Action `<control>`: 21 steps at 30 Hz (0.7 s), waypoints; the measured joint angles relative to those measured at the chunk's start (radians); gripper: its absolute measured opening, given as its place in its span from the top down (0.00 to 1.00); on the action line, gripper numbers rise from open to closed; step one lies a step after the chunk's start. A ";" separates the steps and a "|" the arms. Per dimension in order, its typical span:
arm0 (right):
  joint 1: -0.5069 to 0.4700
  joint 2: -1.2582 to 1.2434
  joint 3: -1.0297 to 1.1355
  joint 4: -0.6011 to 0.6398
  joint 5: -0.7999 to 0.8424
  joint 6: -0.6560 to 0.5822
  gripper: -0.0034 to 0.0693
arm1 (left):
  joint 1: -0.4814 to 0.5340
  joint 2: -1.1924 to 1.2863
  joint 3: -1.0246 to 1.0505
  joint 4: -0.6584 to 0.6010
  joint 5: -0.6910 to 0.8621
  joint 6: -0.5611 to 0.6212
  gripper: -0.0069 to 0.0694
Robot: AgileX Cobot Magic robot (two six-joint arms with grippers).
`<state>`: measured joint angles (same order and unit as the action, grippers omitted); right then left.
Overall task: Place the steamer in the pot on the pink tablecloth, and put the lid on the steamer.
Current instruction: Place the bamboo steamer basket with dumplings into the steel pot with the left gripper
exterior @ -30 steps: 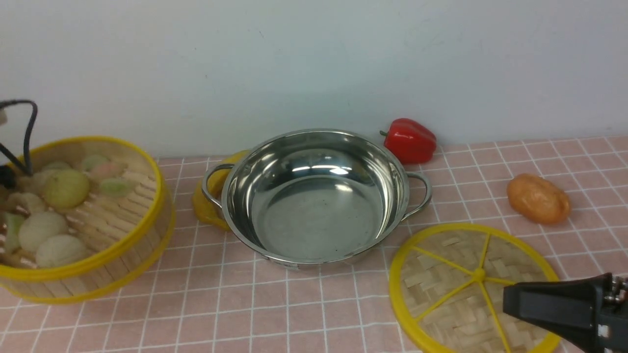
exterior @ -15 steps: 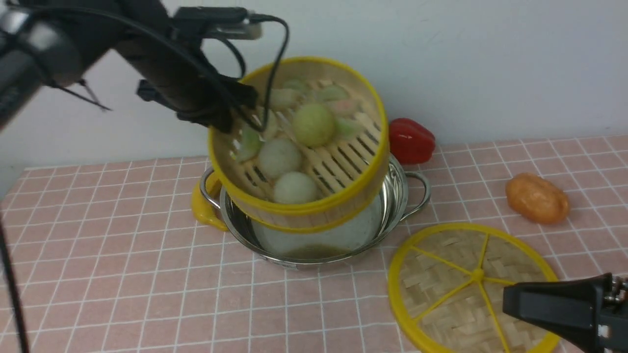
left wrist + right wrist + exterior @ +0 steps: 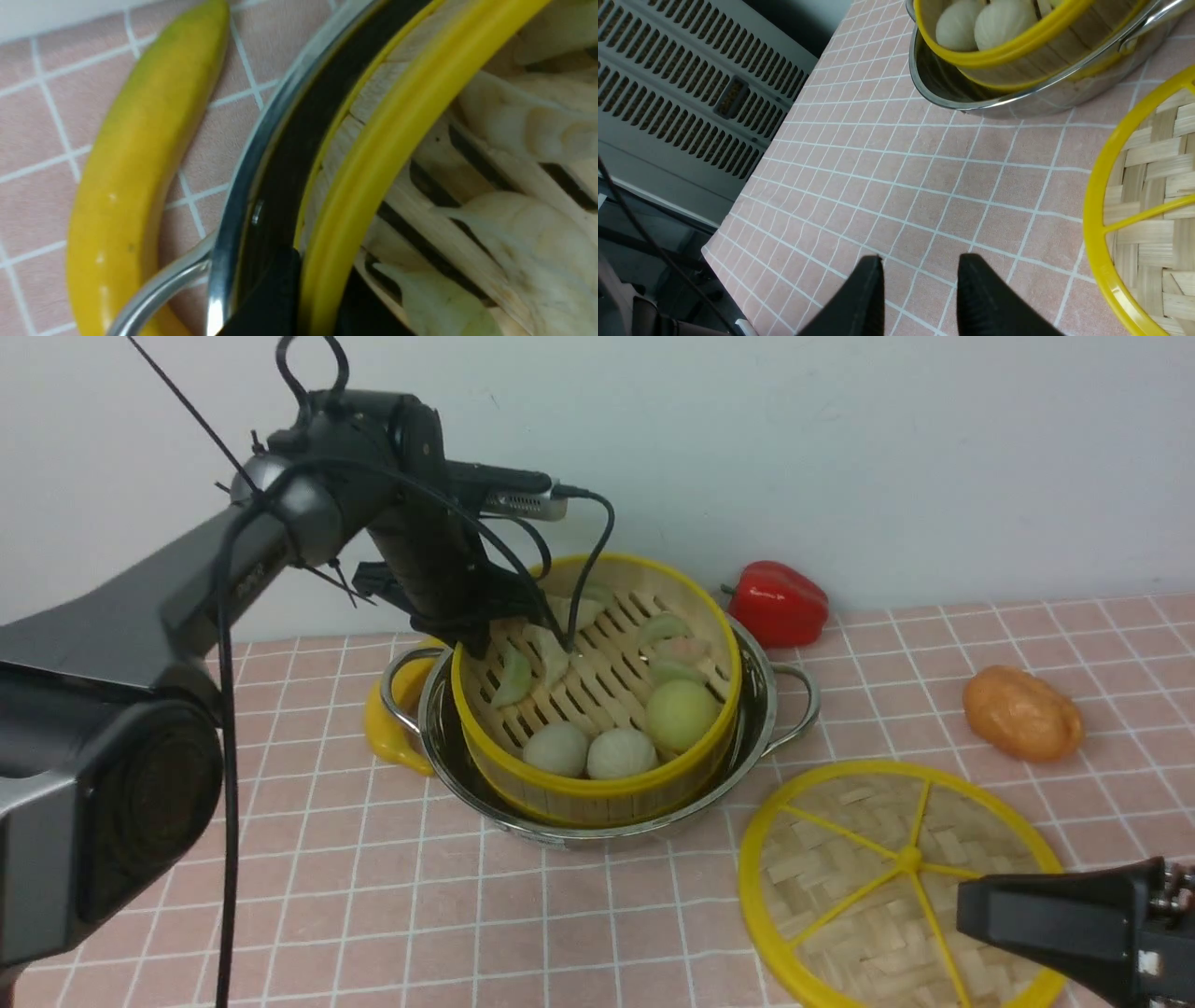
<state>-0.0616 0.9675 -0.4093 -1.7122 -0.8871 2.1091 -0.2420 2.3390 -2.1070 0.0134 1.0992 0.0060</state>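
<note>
The steamer [image 3: 597,793], with buns and dumplings, sits inside the steel pot [image 3: 758,714] on the pink tablecloth [image 3: 467,915]; its yellow rim stands above the pot's rim. My left gripper [image 3: 476,635] is shut on the steamer's far left rim. In the left wrist view its black fingers straddle the yellow rim [image 3: 397,121] just inside the pot's wall [image 3: 247,177]. The lid [image 3: 859,859] lies flat right of the pot. My right gripper [image 3: 966,905] hovers over bare tablecloth, open and empty [image 3: 920,270], with the lid [image 3: 1148,186] beside it.
A banana [image 3: 387,719] lies against the pot's left handle, also seen in the left wrist view [image 3: 140,140]. A red pepper [image 3: 780,602] lies behind the pot by the wall. An orange potato-like lump [image 3: 1022,714] lies at the right. A grey vented unit [image 3: 691,84] stands past the table's edge.
My left arm carried the steamer from the far left to above the pot, then lowered it into the pot. The right gripper and the lid have not moved.
</note>
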 joint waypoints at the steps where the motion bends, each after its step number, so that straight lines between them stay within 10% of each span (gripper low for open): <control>1: 0.000 0.000 0.000 0.000 0.000 0.000 0.62 | 0.000 0.009 0.000 0.000 0.000 0.000 0.87; 11: 0.000 0.000 0.000 0.000 -0.001 0.027 0.62 | 0.001 0.059 -0.011 -0.020 -0.004 0.004 0.85; 21: 0.000 0.000 0.000 0.000 -0.037 0.032 0.62 | 0.001 0.033 -0.081 0.020 0.086 0.005 0.53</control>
<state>-0.0616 0.9675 -0.4093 -1.7122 -0.9242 2.1414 -0.2408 2.3725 -2.1885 0.0338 1.1854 0.0109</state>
